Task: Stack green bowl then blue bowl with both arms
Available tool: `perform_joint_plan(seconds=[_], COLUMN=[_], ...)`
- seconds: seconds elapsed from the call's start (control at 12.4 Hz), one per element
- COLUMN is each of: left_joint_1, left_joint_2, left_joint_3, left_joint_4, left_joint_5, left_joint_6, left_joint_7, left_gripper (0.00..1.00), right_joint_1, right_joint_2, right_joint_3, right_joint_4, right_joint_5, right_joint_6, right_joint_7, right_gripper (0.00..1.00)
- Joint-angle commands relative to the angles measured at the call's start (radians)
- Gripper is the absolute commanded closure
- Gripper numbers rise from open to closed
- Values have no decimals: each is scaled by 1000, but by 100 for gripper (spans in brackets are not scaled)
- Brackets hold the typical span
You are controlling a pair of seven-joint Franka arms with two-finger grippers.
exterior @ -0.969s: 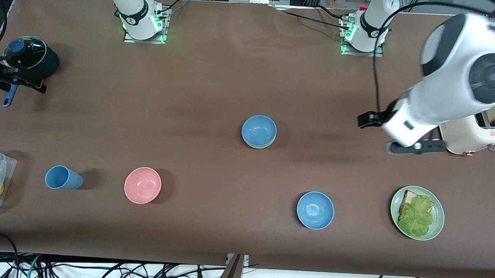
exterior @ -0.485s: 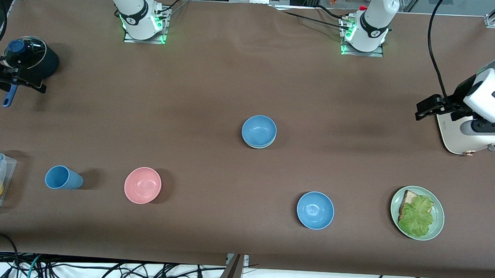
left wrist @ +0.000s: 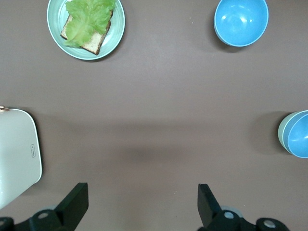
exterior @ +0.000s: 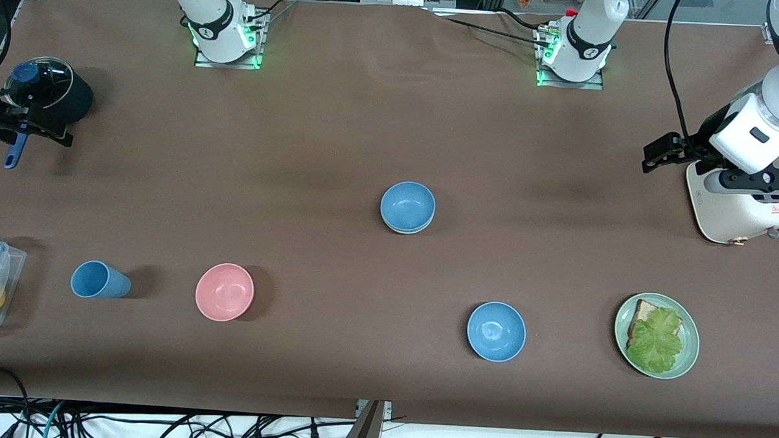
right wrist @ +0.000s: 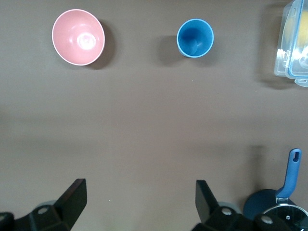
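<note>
Front view: blue bowl (exterior: 407,205) hides green bowl (exterior: 404,230) (sliver shows); left end effector (left wrist: 139,204) and right end effector (right wrist: 139,202) gape wide.

Robot lab bench dressed as a kitchen

2 arms are bolted by base plates (exterior: 226,58) with green lights to a table (exterior: 341,126) under a brown cloth, with cables (exterior: 162,425) tangled along its edge. Kitchen props lie on it: toaster (exterior: 736,212), pot (exterior: 47,97), sandwich plate (exterior: 656,335), bowls (exterior: 408,207) and cup (exterior: 99,280).
</note>
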Motion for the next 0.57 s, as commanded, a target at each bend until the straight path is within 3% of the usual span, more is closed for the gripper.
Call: perform_joint_plan(seconds=[0.0,0.48], left_joint_1=[21,39], left_joint_2=[-19,-16], left_joint_3=[-15,-22], left_joint_4=[-14,-12], left_joint_5=[18,47], left_joint_6=[-8,-13], left_joint_7=[21,24], left_gripper=[0,0], right_joint_1=[-10,-10], right_joint_2=[-12,-12], right_joint_3=[7,7], right_joint_4=[-9,-9], right_joint_5=[-3,-2], right_joint_6=[3,3], right_joint_7=[-5,-3], right_gripper=[0,0])
